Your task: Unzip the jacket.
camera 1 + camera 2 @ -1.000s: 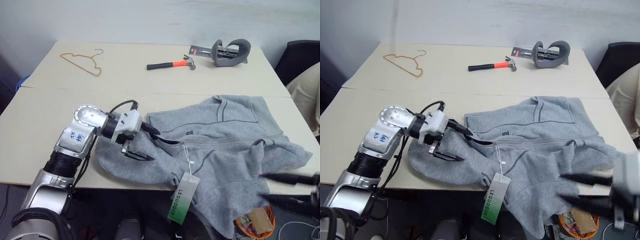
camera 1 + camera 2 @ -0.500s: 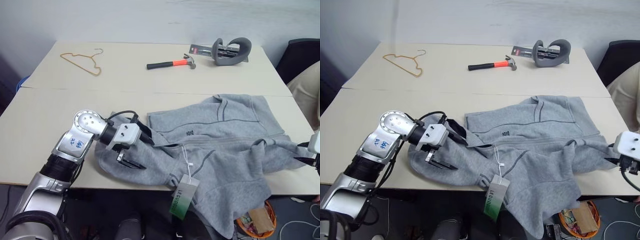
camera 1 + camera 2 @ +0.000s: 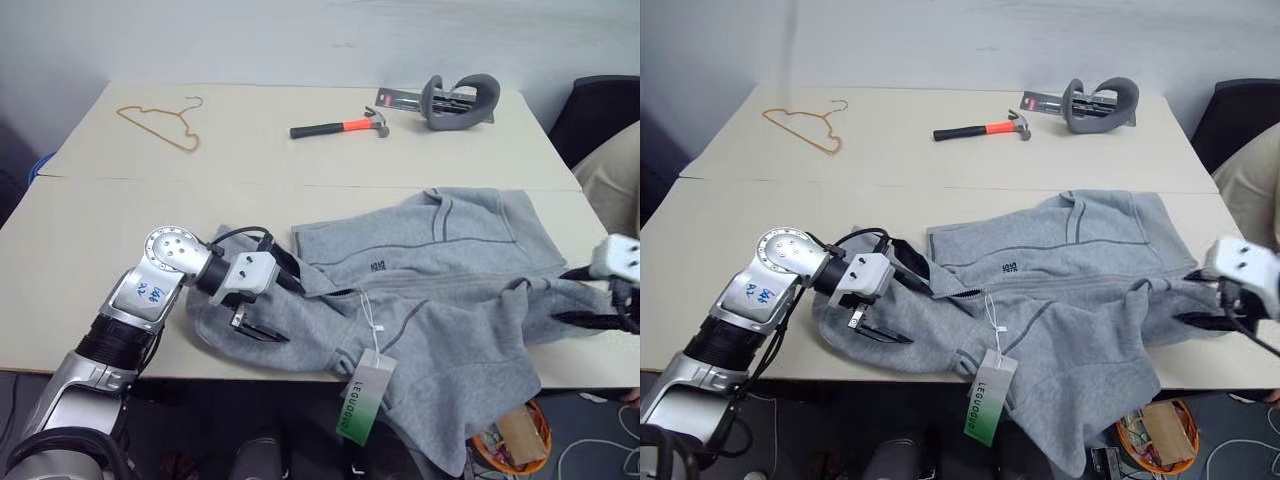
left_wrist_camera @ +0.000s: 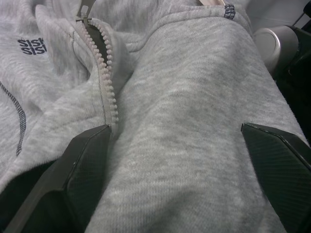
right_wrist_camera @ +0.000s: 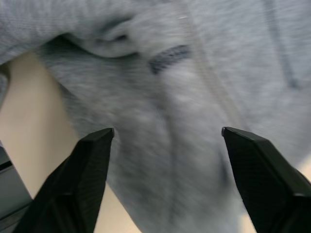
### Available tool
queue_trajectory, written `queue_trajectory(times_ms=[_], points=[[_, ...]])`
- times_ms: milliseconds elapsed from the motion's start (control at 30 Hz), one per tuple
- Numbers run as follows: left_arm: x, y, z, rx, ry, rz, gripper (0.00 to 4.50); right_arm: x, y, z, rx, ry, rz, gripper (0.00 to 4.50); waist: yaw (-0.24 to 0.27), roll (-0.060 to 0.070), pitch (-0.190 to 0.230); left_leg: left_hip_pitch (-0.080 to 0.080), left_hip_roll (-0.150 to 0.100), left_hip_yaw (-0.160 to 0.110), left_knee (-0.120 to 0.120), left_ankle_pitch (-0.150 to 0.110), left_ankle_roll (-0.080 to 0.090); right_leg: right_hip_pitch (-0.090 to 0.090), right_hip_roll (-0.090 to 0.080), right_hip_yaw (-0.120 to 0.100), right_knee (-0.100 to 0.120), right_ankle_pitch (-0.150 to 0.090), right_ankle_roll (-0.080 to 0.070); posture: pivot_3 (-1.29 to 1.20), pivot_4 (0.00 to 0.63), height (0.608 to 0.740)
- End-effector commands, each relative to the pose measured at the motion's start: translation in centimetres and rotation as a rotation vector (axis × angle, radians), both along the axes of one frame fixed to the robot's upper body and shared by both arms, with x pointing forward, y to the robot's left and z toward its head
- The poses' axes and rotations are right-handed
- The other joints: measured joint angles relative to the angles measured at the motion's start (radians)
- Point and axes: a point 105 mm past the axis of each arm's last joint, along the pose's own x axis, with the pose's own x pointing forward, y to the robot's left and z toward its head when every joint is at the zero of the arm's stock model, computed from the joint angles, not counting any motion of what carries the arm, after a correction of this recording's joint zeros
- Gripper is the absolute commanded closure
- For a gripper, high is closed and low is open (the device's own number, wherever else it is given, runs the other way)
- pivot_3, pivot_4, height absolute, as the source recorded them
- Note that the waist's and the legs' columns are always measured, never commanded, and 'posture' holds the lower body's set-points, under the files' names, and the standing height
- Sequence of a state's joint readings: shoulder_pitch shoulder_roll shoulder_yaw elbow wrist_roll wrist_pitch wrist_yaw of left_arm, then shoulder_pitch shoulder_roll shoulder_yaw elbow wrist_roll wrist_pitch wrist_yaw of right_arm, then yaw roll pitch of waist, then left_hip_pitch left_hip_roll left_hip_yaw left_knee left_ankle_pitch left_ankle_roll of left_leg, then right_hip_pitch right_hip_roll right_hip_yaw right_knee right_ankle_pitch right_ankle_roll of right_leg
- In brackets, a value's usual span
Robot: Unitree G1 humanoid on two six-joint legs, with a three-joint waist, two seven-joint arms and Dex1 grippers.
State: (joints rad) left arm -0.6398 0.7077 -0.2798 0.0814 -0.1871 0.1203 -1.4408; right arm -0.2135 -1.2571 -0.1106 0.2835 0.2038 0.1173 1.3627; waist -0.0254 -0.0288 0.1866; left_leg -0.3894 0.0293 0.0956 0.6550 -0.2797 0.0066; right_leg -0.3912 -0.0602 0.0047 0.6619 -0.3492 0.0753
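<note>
Your jacket (image 3: 440, 290) lies spread along the near edge of the counter (image 3: 120, 215), toward its right side, with part of the hem and the hang tag (image 3: 360, 400) drooping over that edge. The hood end points toward the counter's left, and the small dark logo (image 3: 378, 265) sits just beyond the zip line.

Your left gripper (image 3: 275, 305) rests on the hood end of the jacket, fingers spread wide with a thick fold of fleece lying between them. In the left wrist view you can see the zipper teeth (image 4: 104, 73) running up beside one finger (image 4: 82, 165), with the pull near the top of the run; the fingers (image 4: 277, 165) are not pinched onto the cloth.

Your right gripper (image 3: 1210, 300) is at the right end of the jacket, near the counter's near right corner. Its fingers stand apart, one to each side of a ridge of grey fabric in the right wrist view, and you can see bare counter beside the cloth there. Nothing is clamped between them.

At the far edge of the counter lie a hammer (image 3: 335, 127) with an orange-and-black handle, a grey curved object (image 3: 455, 100) to its right, and a wire hanger (image 3: 160, 125) toward the far left corner.
</note>
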Motion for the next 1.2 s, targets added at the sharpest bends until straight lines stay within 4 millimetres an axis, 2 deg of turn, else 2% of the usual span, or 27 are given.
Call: queue_trajectory(times_ms=[33, 267, 367, 500, 633, 733, 833, 1000, 1033, 1100, 1200], points=[[-0.2, 0.2, 0.6, -0.006, -0.003, -0.018, 0.00, 0.0, 0.2, -0.1, 0.012, 0.010, 0.008, 1.98, 0.001, 0.001, 0.000, 0.000, 0.000, 0.000, 0.000, 0.000, 0.000, 0.000, 0.000, 0.000, 0.000, 0.000, 0.000, 0.00, 0.150, 0.740], [-0.6, 1.6, 0.2, 0.038, 0.026, -0.021, 2.16, -1.2, -0.4, 0.1, 0.024, 0.012, -0.006, 4.47, -0.001, 0.002, 0.000, -0.001, 0.000, 0.000, 0.001, 0.000, 0.001, 0.000, 0.000, 0.000, 0.001, 0.000, 0.000, 0.00, 0.150, 0.740], [-0.9, 2.7, -0.2, 0.077, 0.046, -0.016, 3.10, -1.8, -0.6, 0.1, 0.026, 0.010, -0.009, 4.50, -0.004, 0.003, 0.000, 0.000, 0.000, 0.000, 0.001, 0.000, 0.001, 0.000, 0.000, 0.000, 0.001, 0.000, 0.000, 0.00, 0.150, 0.740], [-1.3, 5.7, -1.1, 0.179, 0.072, 0.030, 4.40, -3.2, 0.5, 0.1, 0.028, 0.010, 0.042, 4.50, -0.006, 0.003, 0.000, 0.001, 0.001, 0.000, 0.000, -0.001, 0.000, 0.000, 0.001, 0.000, 0.001, 0.000, 0.000, 0.00, 0.150, 0.740], [-0.9, 10.6, -2.3, 0.336, 0.045, 0.140, 4.47, -6.1, 3.5, -0.8, 0.058, 0.055, 0.134, 4.50, -0.006, 0.003, 0.000, 0.002, 0.001, 0.000, -0.003, -0.001, 0.001, 0.000, 0.001, 0.000, 0.001, 0.000, -0.001, 0.00, 0.150, 0.740], [-0.5, 12.5, -2.2, 0.374, 0.019, 0.178, 4.47, -9.1, 6.7, -1.9, 0.135, 0.124, 0.204, 4.50, -0.003, 0.003, 0.000, 0.003, 0.002, -0.001, -0.005, -0.002, 0.002, 0.000, 0.001, 0.000, 0.000, -0.001, -0.001, 0.00, 0.150, 0.740], [-0.2, 12.4, -2.0, 0.345, 0.012, 0.190, 4.47, -10.2, 8.1, -3.1, 0.161, 0.119, 0.210, 4.50, -0.005, 0.003, -0.001, 0.003, 0.002, -0.001, -0.005, -0.002, 0.003, 0.001, 0.001, 0.000, 0.001, -0.001, -0.001, 0.00, 0.150, 0.740], [-0.7, 10.2, -1.8, 0.252, 0.058, 0.163, 4.47, -9.5, 8.0, -4.4, 0.147, 0.054, 0.117, 4.50, -0.003, 0.003, -0.001, 0.003, 0.001, -0.001, -0.005, -0.002, 0.003, 0.001, 0.000, -0.001, 0.001, -0.001, -0.001, 0.00, 0.150, 0.740], [-0.9, 10.0, -1.7, 0.242, 0.069, 0.159, 4.49, -9.4, 7.9, -4.4, 0.144, 0.049, 0.107, 4.24, -0.003, 0.003, -0.001, 0.003, 0.001, -0.001, -0.005, -0.002, 0.003, 0.001, 0.000, -0.001, 0.001, -0.001, -0.002, 0.00, 0.150, 0.740], [-1.0, 10.0, -1.5, 0.233, 0.083, 0.165, 3.79, -9.3, 7.8, -4.1, 0.136, 0.024, 0.105, 3.75, -0.003, 0.003, -0.001, 0.003, 0.001, -0.001, -0.005, -0.002, 0.003, 0.001, 0.000, 0.000, 0.001, -0.001, -0.002, 0.00, 0.150, 0.740], [-1.6, 10.5, -0.9, 0.225, 0.108, 0.172, 2.87, -9.7, 7.8, -3.0, 0.131, 0.018, 0.113, 2.70, -0.001, 0.003, -0.001, 0.003, 0.001, -0.001, -0.005, -0.003, 0.003, 0.001, 0.000, -0.001, 0.001, -0.001, -0.001, 0.00, 0.150, 0.740]])
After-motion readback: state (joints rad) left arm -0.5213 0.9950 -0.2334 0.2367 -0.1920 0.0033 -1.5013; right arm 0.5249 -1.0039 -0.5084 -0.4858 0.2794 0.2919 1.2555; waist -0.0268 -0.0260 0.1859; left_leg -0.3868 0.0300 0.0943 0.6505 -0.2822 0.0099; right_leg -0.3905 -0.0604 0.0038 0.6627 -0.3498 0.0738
